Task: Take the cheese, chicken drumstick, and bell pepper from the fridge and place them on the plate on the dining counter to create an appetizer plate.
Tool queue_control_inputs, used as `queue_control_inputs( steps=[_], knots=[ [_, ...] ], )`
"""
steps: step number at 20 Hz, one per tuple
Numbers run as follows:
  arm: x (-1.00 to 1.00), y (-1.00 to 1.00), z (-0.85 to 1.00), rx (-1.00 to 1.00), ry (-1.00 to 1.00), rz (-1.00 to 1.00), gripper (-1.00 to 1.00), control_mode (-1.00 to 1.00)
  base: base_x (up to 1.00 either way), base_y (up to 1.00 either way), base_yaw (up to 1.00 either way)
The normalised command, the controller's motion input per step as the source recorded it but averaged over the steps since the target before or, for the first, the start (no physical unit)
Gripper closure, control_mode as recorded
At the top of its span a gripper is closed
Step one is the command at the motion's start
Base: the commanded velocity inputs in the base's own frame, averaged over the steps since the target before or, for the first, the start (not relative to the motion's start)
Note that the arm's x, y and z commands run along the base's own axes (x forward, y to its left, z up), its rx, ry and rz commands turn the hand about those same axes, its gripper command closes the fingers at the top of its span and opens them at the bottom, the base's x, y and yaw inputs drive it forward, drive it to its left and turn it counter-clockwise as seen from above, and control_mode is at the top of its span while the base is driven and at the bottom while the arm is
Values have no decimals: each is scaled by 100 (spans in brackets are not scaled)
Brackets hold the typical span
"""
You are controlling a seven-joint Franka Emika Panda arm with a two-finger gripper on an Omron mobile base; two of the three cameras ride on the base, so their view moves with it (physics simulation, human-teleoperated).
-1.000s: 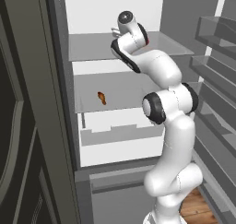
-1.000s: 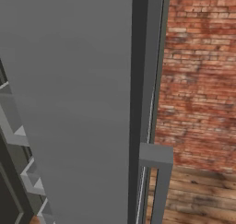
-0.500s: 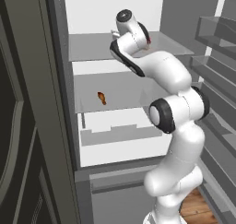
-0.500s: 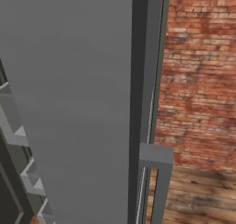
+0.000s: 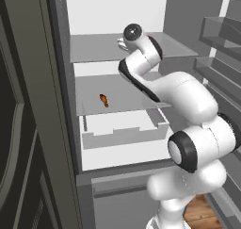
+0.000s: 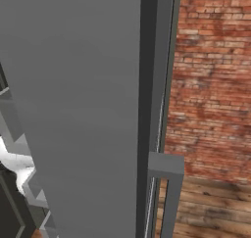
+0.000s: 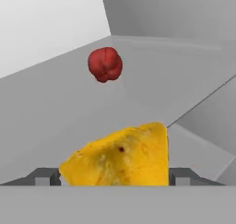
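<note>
Claw [image 7: 113, 176] spread around cheese [image 7: 120, 156], arm deeper into fridge [image 5: 117, 77] than before.

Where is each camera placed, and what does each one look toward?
Left base view: behind the arm, facing the open fridge; chicken drumstick on the middle shelf.
Right base view: faces the grey fridge door, brick wall beside it.
Hand view: on the hand, looking along the open jaws at the cheese, bell pepper behind.
Both base views share the fridge.
</note>
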Motion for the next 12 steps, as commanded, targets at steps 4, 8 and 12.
queue_control_inputs(
  steps=[4,8,12],
  knots=[
    [-100,1,0,0,-1,0,100,-100,0,0,0],
    [-91,5,0,0,0,0,100,-100,0,0,0],
    [-65,5,0,0,0,0,100,100,-25,1,0]
  ],
)
